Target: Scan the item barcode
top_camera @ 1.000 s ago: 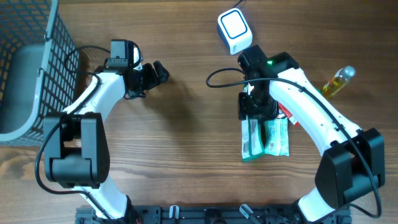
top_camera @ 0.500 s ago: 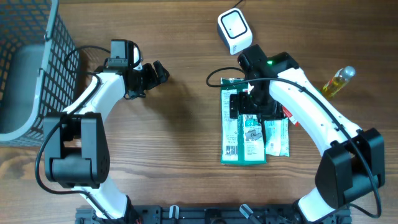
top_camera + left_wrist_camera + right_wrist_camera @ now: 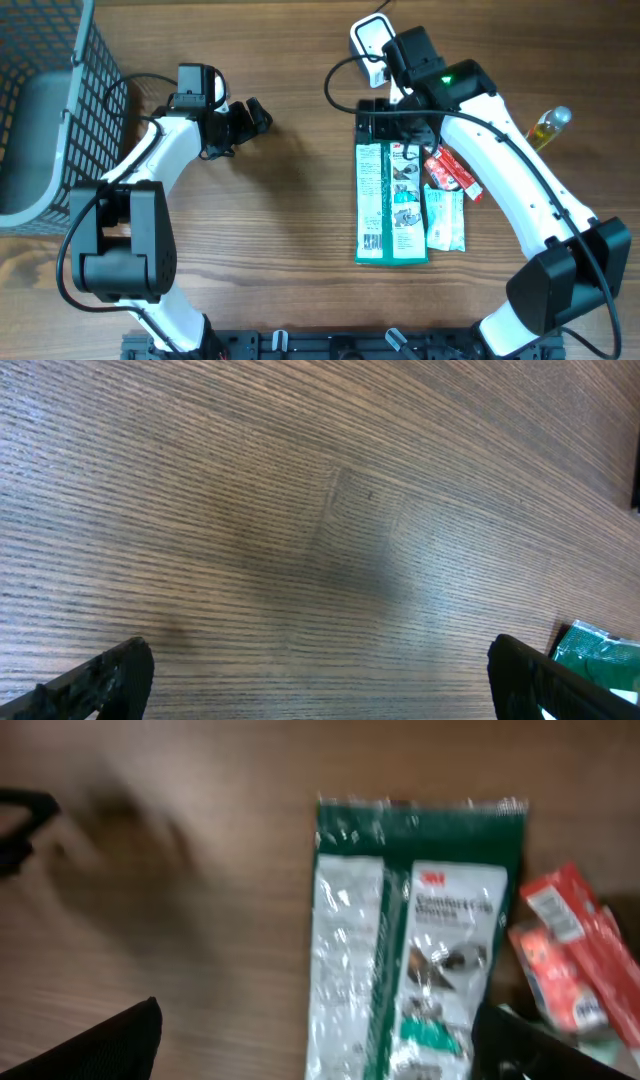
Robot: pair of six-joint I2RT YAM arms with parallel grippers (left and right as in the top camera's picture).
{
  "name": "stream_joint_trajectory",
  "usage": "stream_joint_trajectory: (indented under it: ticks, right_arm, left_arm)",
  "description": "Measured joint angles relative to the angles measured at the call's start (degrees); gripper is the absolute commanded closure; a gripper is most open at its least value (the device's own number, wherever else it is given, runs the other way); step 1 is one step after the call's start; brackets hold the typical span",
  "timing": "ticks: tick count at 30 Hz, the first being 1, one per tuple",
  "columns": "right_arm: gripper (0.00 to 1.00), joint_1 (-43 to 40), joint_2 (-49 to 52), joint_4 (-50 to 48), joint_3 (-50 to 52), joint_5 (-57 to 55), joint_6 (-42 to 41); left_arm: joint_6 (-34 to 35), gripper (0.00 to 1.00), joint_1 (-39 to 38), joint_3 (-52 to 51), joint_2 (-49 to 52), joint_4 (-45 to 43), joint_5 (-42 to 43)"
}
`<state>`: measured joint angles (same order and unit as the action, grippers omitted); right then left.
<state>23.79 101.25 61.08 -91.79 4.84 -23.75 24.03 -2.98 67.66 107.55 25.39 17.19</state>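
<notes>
The item, a long green and white 3M package [image 3: 390, 200], lies flat on the wooden table with its printed face up. My right gripper [image 3: 385, 112] hangs open over the package's far end and holds nothing. In the right wrist view the package [image 3: 410, 940] lies between and ahead of my spread fingers [image 3: 100, 1040]. The white scanner [image 3: 368, 40] stands just behind the right wrist, partly covered by it. My left gripper [image 3: 250, 118] is open over bare wood to the left. The left wrist view catches one green corner of the package [image 3: 600, 650].
A red packet [image 3: 450, 168] and a smaller green and white packet [image 3: 444, 220] lie against the package's right side. A yellow bottle [image 3: 545, 130] lies at the far right. A dark wire basket [image 3: 40, 100] fills the left edge.
My right gripper opened and let go of the package, which went from bunched in the jaws to lying flat. The right arm then drew back toward the scanner. The left arm stayed still.
</notes>
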Motion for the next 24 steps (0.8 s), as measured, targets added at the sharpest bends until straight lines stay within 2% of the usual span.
stream_joint_trajectory:
  ticks: [8, 24]
  right_arm:
    - [0.0, 0.0, 0.0, -5.99, 0.0, 0.0, 0.0]
    - [0.0, 0.0, 0.0, -7.61, 0.0, -0.02, 0.0]
  left_arm:
    - [0.0, 0.0, 0.0, 0.0, 0.0, 0.0, 0.0]
    - [0.0, 0.0, 0.0, 0.0, 0.0, 0.0, 0.0]
